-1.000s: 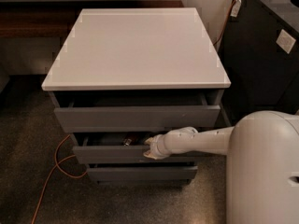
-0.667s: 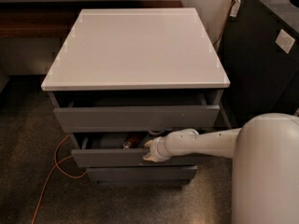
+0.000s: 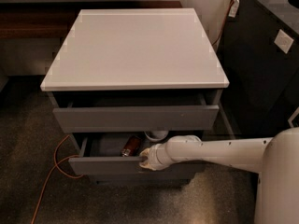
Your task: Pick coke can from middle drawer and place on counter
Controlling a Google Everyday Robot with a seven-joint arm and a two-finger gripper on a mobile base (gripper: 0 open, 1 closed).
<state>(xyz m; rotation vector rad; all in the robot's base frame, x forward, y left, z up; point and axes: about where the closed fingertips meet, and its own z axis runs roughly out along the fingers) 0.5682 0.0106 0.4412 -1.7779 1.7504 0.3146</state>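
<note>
Claw (image 3: 145, 160) at middle drawer (image 3: 103, 165) front has pulled it farther open.

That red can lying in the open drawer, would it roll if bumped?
Probably: the coke can seems to lie on its side in the middle drawer, so a nudge may roll it. Its smooth metal skin likely is stiff yet slippery. The gripper sits at the drawer's front edge, close by.
</note>
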